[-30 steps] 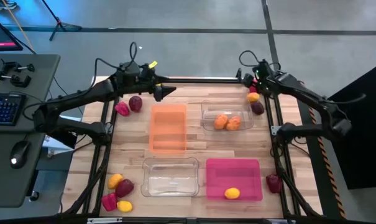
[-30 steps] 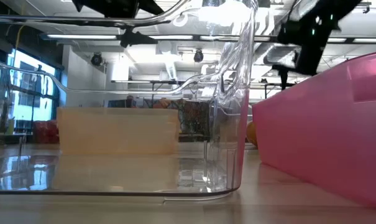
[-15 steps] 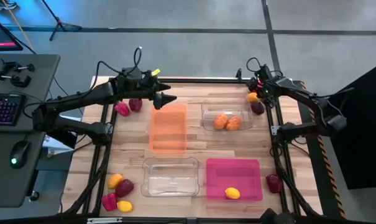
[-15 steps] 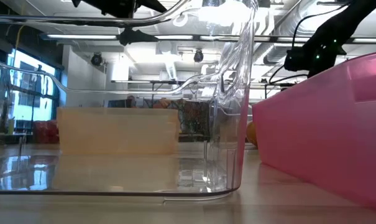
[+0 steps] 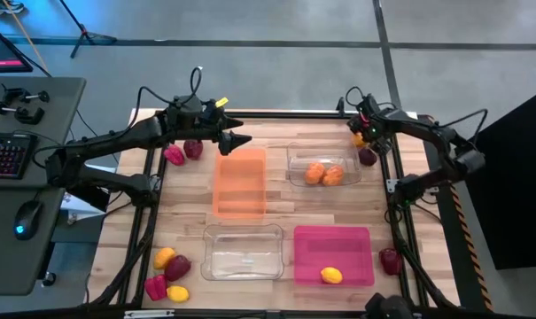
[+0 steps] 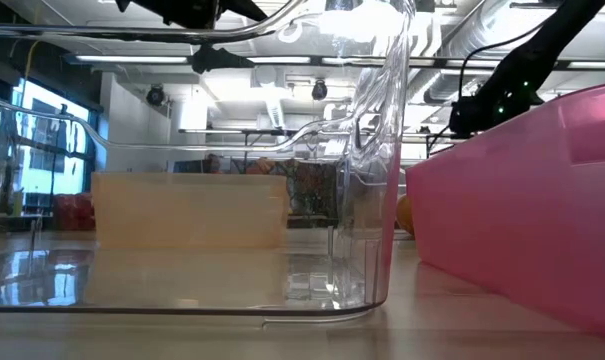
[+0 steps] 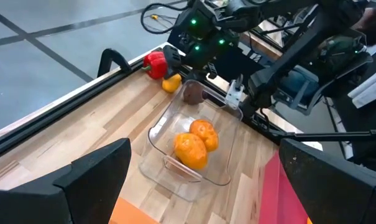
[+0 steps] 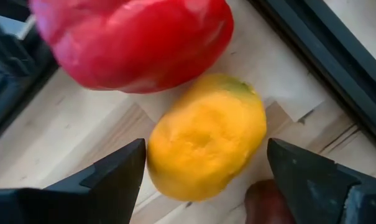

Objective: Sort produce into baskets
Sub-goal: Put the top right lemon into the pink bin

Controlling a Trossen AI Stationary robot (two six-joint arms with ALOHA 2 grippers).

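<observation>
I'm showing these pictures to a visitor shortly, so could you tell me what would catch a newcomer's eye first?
Probably the right end effector, open around an orange-yellow mango with a red pepper just beyond it, at the table's far right corner. Next, the two orange fruits in the clear basket nearby. Then the magenta basket, holding a single lemon, near the front.

Two oranges [image 5: 323, 174] sit in the far clear basket [image 5: 296, 159], one lemon [image 5: 331, 276] in the pink basket [image 5: 333, 245]; orange basket [image 5: 241, 182] and near clear basket [image 5: 243, 252] hold nothing.
</observation>
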